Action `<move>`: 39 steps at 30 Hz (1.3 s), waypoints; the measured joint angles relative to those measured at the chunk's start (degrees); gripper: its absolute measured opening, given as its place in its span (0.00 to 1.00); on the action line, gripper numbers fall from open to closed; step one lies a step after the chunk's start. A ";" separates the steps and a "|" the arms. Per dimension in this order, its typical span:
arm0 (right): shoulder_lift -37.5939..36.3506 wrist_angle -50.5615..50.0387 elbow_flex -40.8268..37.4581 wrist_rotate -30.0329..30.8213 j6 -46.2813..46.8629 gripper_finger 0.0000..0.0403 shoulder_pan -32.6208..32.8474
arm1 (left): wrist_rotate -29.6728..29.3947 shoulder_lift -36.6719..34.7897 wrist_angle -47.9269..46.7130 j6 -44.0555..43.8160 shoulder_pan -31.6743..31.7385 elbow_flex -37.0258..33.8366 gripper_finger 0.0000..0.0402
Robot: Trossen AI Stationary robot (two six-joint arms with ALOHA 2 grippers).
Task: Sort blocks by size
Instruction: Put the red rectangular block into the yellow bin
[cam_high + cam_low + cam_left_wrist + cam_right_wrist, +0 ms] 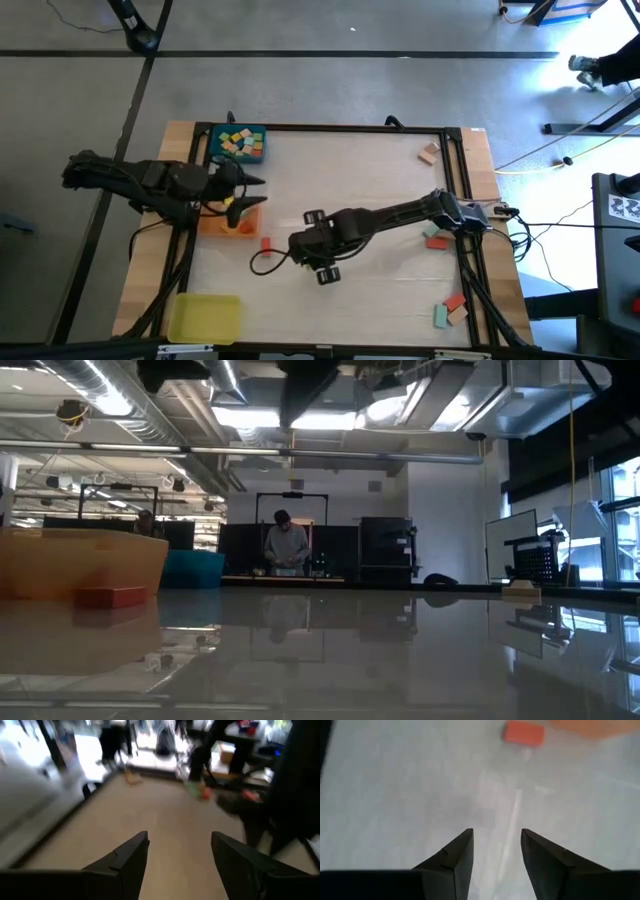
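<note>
Wooden blocks (240, 142) fill the upper-left blue tray (214, 150); several lie loose at right; both grippers' jaws apart, empty.

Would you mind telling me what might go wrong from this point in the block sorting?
1. The right gripper, open and empty, faces a lone red block lying close to the orange tray; a push instead of a clean grip could shove it against the tray.
2. The left gripper, also open, hovers over that tray, so both arms may crowd each other.
3. Blocks by the table's right edge could get knocked off.
</note>
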 joint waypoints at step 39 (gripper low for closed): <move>-8.23 -17.73 -38.85 61.02 43.61 0.41 1.65 | 9.32 41.80 -21.11 -75.31 -17.95 5.60 0.51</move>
